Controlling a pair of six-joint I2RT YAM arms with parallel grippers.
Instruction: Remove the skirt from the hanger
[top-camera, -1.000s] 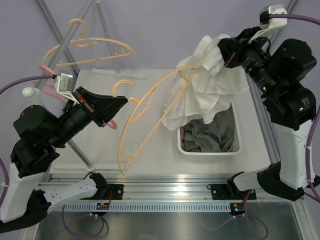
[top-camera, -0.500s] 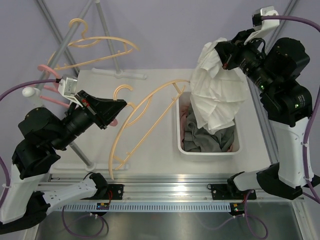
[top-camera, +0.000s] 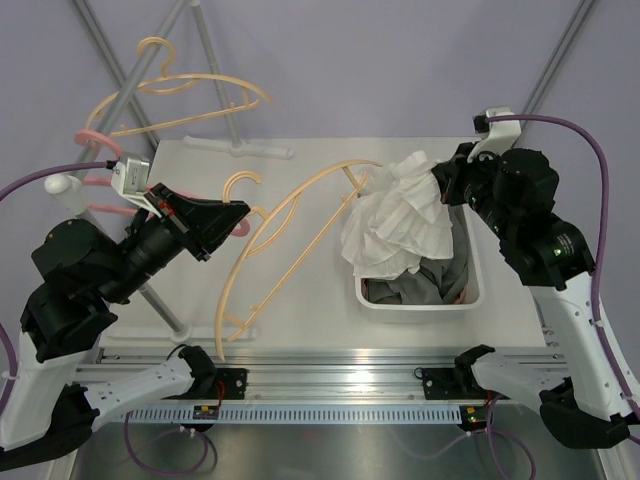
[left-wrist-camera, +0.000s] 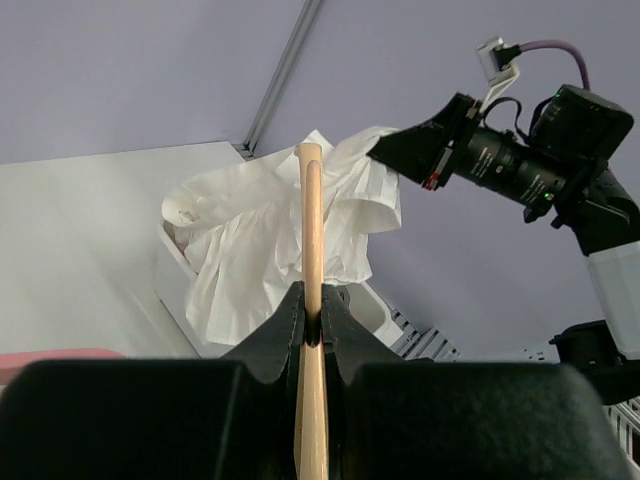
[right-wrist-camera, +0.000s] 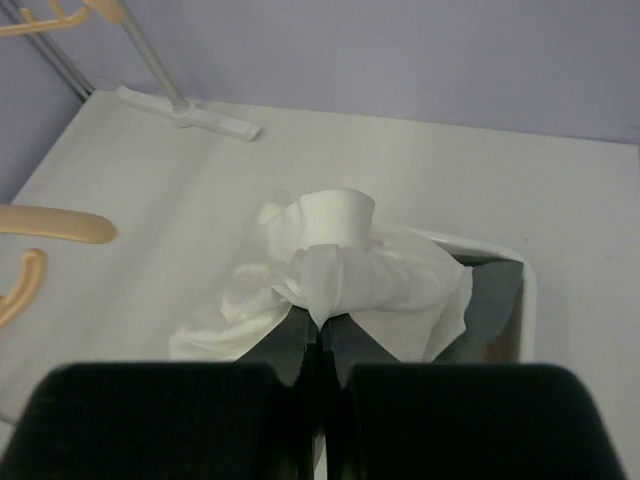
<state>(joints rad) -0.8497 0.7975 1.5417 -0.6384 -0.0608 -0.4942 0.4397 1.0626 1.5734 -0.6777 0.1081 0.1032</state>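
**Right gripper** (top-camera: 442, 186): jaws closed, pinching a gathered bunch of the white skirt (top-camera: 400, 225). The right wrist view confirms cloth clamped at the fingertips. The skirt hangs from that grip. Its folds spill over the far left corner of the white bin (top-camera: 472, 296) and rest on a grey garment (top-camera: 430, 285) lying inside.

**Left gripper** (top-camera: 236, 212): jaws closed on the peach plastic hanger (top-camera: 290, 212), close to its hook. The hanger is held tilted above the table (top-camera: 300, 330), with one arm pointing down toward the near edge and the other reaching toward the skirt. Both arms show bare along their visible length. The far end lies just beside the skirt's upper edge; whether they touch cannot be determined.

**Surroundings:** a metal rack (top-camera: 165, 305) stands at the far left behind the left arm. It carries a second peach hanger (top-camera: 185, 95) and a pink hanger (top-camera: 90, 135). The rack's white foot bar (top-camera: 255, 149) rests on the far edge of the table, well apart from the bin.

**Surface and room:** the table is white and flat, with the bin on its right half. A plain lavender wall (top-camera: 400, 60) closes the background.
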